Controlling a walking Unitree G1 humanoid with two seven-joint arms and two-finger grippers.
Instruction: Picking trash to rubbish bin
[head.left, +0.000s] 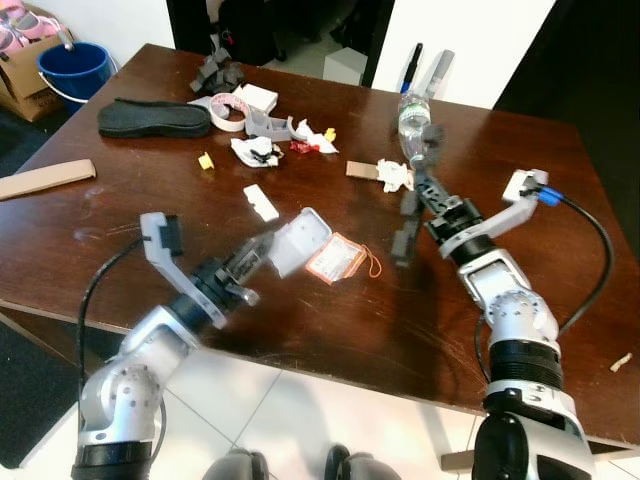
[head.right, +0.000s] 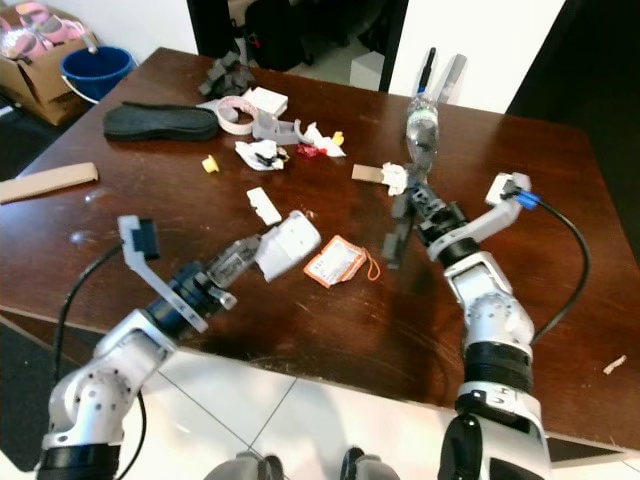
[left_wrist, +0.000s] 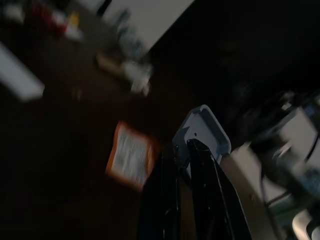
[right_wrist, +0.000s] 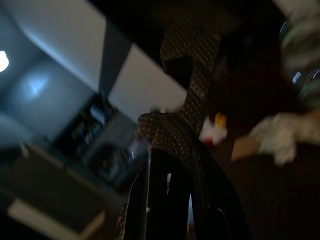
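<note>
Two hands busy over dark tabletop (head.left: 120, 225). Left hand (head.left: 262, 256) closed on white plastic piece (head.left: 300, 240), lifted well above tabletop. Right hand (head.left: 412, 215) closed on dark bent strip (head.left: 404, 240), held up off tabletop. Judged early stage: much trash left, including orange packet (head.left: 336, 258), bottle (head.left: 412, 118), insole (head.left: 153, 119), paper scraps (head.left: 255, 150). Blue bucket (head.left: 74, 68) on floor beyond far corner, possibly bin. No writing legible.

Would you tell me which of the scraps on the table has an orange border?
The flat packet lying just beside the white piece held in the left gripper; it has an orange edge and string, while the scraps further back are mostly white, yellow or red.
</note>
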